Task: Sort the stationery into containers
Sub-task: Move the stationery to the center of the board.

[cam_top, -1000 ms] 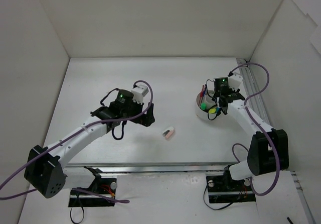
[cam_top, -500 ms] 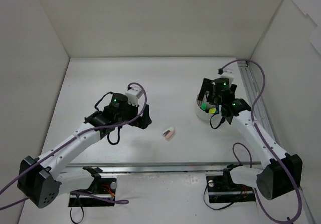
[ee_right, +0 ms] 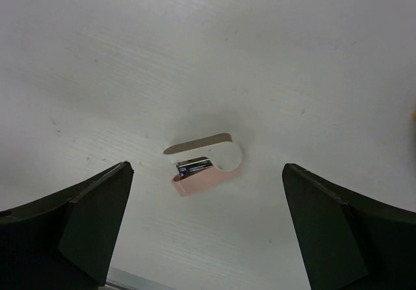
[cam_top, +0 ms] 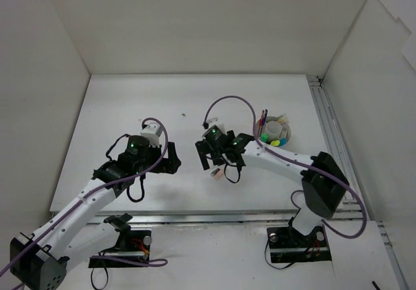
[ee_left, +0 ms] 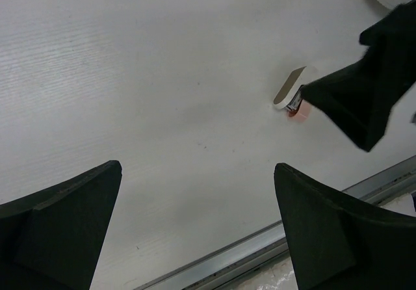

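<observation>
Pickup of the pink-and-white mini stapler is your step: it lies on the worktop (cam_top: 130, 108) under your spread, empty right hand (cam_top: 219, 162). Lower, straddle, pinch, then carry to the tub (cam_top: 286, 138). Your left hand (cam_top: 170, 160) hovers spread.

We log: mini stapler, pink and white, lying flat on the table (ee_right: 273, 36); white tub (cam_top: 288, 136) upright, holding pens (cam_top: 262, 116), highlighters (cam_top: 266, 136), small cup (cam_top: 276, 129).

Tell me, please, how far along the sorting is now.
Done: highlighters and pens sit in the white tub. In hand: nothing yet; the right tool hovers open over the pink-and-white mini stapler. To do: that mini stapler, lying on the table.
</observation>
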Controlling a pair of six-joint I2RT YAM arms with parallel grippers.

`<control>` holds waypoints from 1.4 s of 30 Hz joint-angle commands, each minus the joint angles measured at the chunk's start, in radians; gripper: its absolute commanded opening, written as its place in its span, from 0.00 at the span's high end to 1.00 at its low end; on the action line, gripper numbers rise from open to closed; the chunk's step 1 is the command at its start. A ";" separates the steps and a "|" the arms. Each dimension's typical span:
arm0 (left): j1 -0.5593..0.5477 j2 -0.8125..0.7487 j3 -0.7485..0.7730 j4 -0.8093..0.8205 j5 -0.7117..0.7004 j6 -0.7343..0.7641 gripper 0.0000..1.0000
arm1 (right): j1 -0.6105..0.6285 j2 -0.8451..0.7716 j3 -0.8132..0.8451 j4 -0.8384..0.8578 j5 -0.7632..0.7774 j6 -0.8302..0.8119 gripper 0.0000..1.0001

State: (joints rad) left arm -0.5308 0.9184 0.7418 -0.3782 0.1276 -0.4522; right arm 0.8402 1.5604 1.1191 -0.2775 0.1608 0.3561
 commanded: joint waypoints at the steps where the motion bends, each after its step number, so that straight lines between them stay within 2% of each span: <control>1: 0.005 -0.018 -0.010 0.019 0.009 -0.051 0.00 | 0.066 0.125 0.080 -0.028 0.080 0.130 0.02; 3: 0.005 -0.015 -0.013 0.021 0.020 -0.057 0.00 | 0.083 0.176 0.116 -0.040 0.170 0.240 0.02; 6: 0.005 -0.027 -0.007 0.001 0.024 -0.065 0.00 | 0.082 0.222 0.105 -0.067 0.198 0.372 0.02; 13: 0.005 -0.073 -0.021 -0.024 0.024 -0.057 0.00 | 0.077 0.178 -0.042 -0.126 0.221 0.587 0.02; 20: 0.005 -0.070 -0.022 -0.004 0.023 -0.052 0.00 | 0.057 0.080 -0.117 -0.176 0.256 0.650 0.07; 24: 0.005 -0.072 -0.038 0.016 0.026 -0.055 0.00 | 0.040 0.037 -0.127 -0.184 0.273 0.624 0.22; 25: 0.005 -0.070 -0.039 0.018 0.024 -0.056 0.00 | 0.034 0.033 -0.130 -0.184 0.264 0.615 0.31; 28: 0.005 -0.061 -0.038 0.021 0.024 -0.052 0.00 | 0.025 0.030 -0.122 -0.184 0.273 0.580 0.47; 29: 0.005 -0.059 -0.038 0.024 0.024 -0.051 0.00 | 0.023 0.033 -0.114 -0.187 0.289 0.566 0.48; 31: 0.005 -0.052 -0.033 0.030 0.027 -0.049 0.00 | 0.016 0.033 -0.101 -0.184 0.302 0.538 0.61; 34: 0.005 -0.043 -0.025 0.027 0.029 -0.043 0.00 | -0.006 0.033 -0.082 -0.184 0.315 0.508 0.73; 38: 0.005 -0.041 -0.019 0.027 0.027 -0.042 0.00 | -0.036 0.030 -0.084 -0.186 0.315 0.486 0.80; 39: 0.005 -0.041 -0.018 0.025 0.027 -0.040 0.00 | -0.041 0.024 -0.091 -0.186 0.301 0.481 0.88; 40: 0.005 -0.042 -0.019 0.027 0.027 -0.042 0.00 | -0.046 0.021 -0.097 -0.187 0.298 0.483 0.99; 42: 0.005 -0.039 -0.016 0.030 0.027 -0.037 0.00 | -0.058 0.004 -0.114 -0.184 0.290 0.488 1.00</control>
State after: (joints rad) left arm -0.5308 0.8768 0.6861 -0.4023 0.1421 -0.5014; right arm 0.7967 1.6257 1.0012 -0.4351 0.4141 0.8452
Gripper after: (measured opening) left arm 0.996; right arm 0.007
